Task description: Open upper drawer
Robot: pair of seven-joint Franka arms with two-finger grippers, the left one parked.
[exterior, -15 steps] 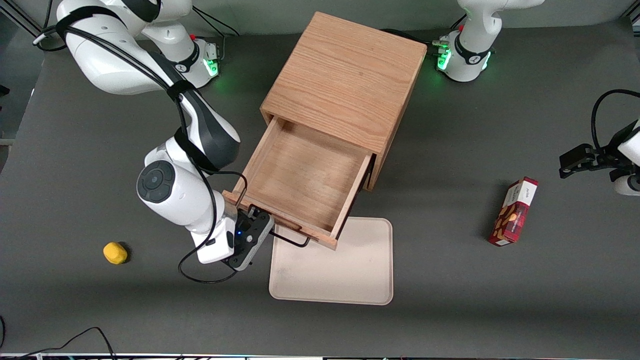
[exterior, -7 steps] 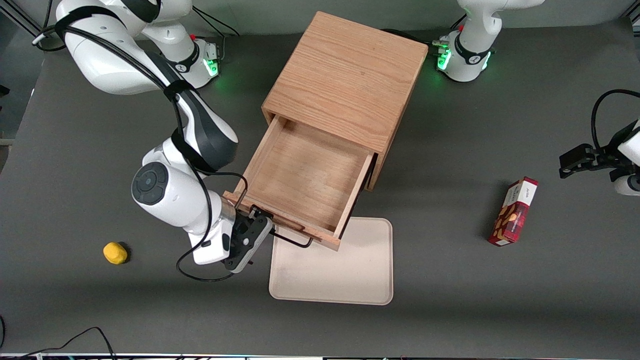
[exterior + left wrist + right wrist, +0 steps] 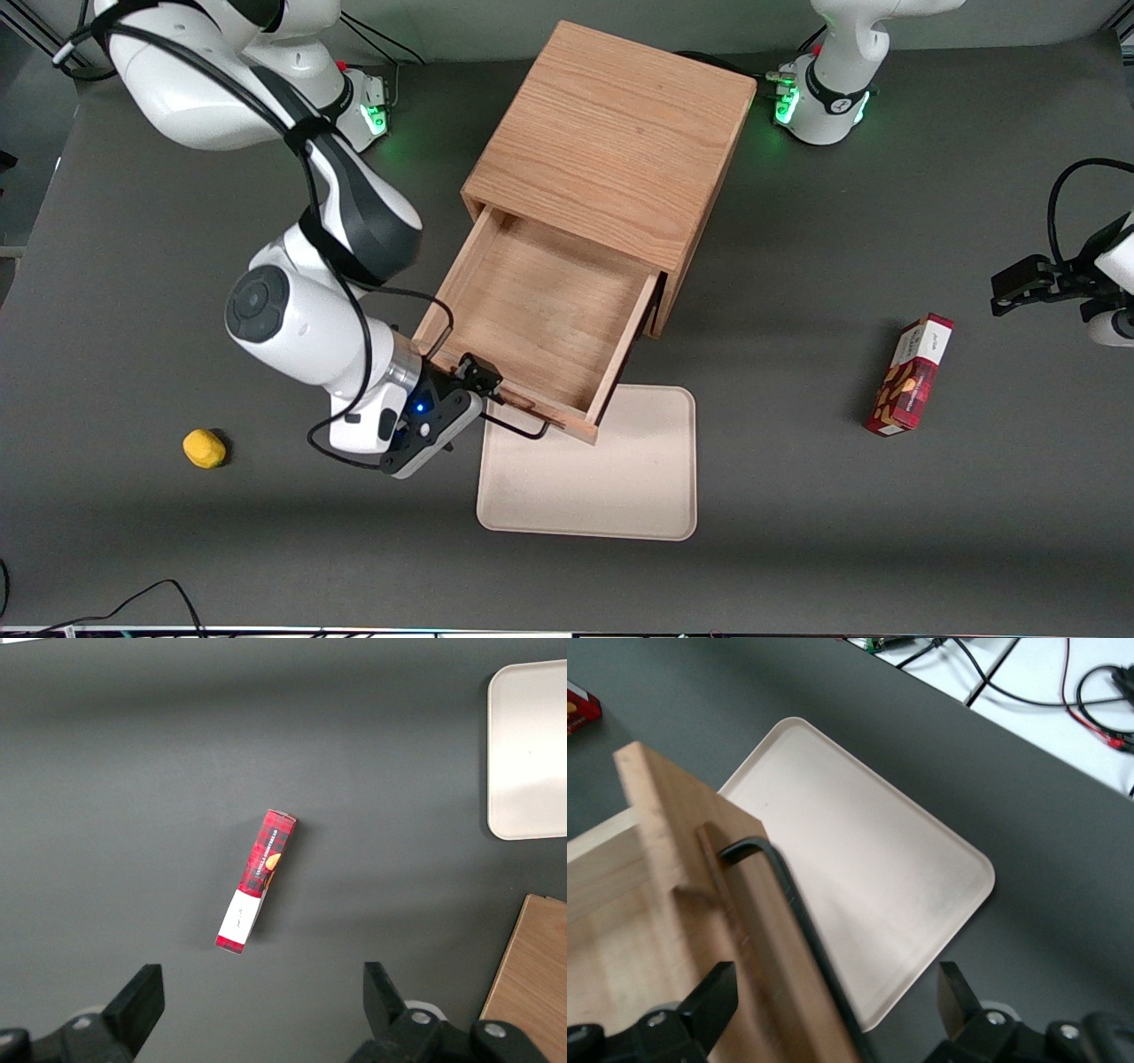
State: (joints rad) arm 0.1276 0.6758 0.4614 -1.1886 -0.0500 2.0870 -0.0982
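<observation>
Oak upper drawer (image 3: 540, 315) is pulled well out of the cabinet (image 3: 611, 146), so the gripper (image 3: 474, 383), just beside the drawer's handle (image 3: 793, 904), is spread wide, holding nothing.

Front camera sits high, looking steeply down on the whole table, cabinet (image 3: 611, 133) at frame centre. The right wrist camera rides close above the spread-fingered gripper (image 3: 483, 379) at the upper drawer (image 3: 532, 310) front. Left wrist camera stares straight down at the red box (image 3: 257, 881). All three catch the tray (image 3: 620, 478).
</observation>
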